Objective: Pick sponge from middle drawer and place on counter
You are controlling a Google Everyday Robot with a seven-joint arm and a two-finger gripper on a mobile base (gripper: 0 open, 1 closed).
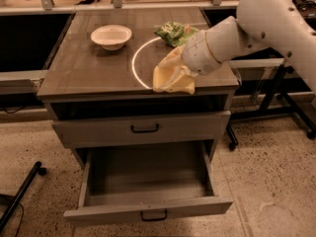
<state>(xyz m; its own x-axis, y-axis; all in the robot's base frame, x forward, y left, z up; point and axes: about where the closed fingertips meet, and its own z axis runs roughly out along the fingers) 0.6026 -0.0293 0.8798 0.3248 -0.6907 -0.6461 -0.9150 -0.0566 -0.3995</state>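
Grey drawer (148, 209) stands pulled out below; above it, the gripper (178, 69) clamps the sponge (170, 83) at the counter's (89, 68) front edge, just right of the white arc (136, 65). Counter lies directly beneath the claw. Pale yellow and crumpled, the sponge runs lengthwise along the edge; whether it touches is unclear.
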